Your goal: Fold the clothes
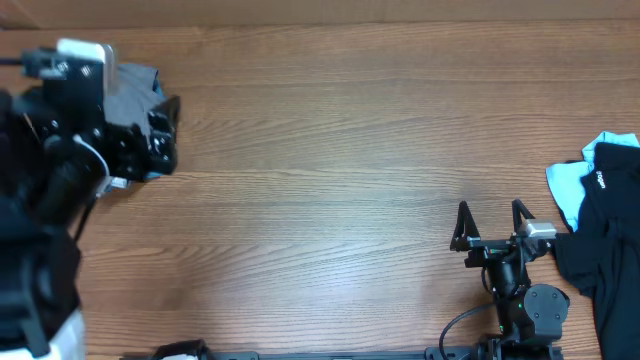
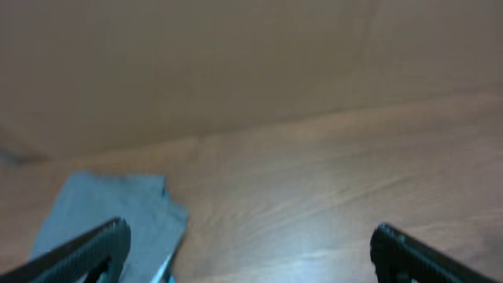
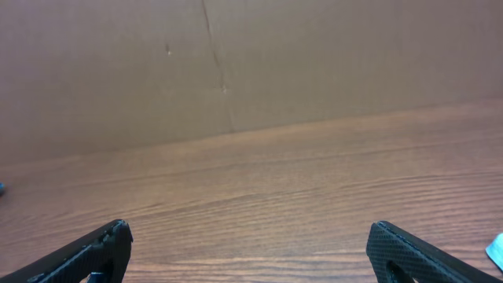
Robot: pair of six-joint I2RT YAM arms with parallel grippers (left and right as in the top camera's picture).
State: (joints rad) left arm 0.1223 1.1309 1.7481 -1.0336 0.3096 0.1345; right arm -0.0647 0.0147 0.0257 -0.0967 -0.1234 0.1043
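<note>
My left hand (image 2: 250, 245) and right hand (image 1: 490, 208) both gape empty. The grey shorts (image 1: 138, 82) lie compactly at the worktop's (image 1: 330, 180) far-left corner, seemingly folded already; I judge little remains.

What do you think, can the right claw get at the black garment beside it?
Probably yes: the right claw is open and the black garment lies close beside it with nothing between.

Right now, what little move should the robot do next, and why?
Probably draw the left gripper back from the folded grey cloth towards its rest place: its jaws stand open and empty, and the right gripper sits far off, also open.
</note>
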